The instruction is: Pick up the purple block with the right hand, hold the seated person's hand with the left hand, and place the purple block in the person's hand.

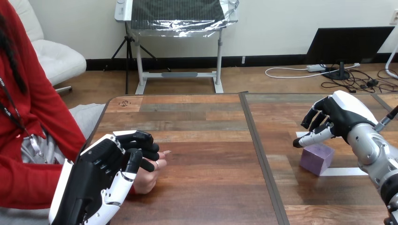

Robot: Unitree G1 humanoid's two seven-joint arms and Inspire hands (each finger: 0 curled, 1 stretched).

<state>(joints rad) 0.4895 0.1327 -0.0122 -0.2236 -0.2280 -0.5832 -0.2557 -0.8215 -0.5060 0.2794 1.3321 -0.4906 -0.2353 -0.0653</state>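
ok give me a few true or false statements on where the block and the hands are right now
1. The purple block rests on the table. True.
2. The right hand grips the purple block. False: it is close above the block, with its fingers not round it.
3. The left hand is close to the person's hand. True.
4. The person's hand holds the block. False: the block lies far to its right, on the table.

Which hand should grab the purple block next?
Right. The right hand hangs just over the purple block, holding nothing; the left hand is across the table, close to the person's hand.
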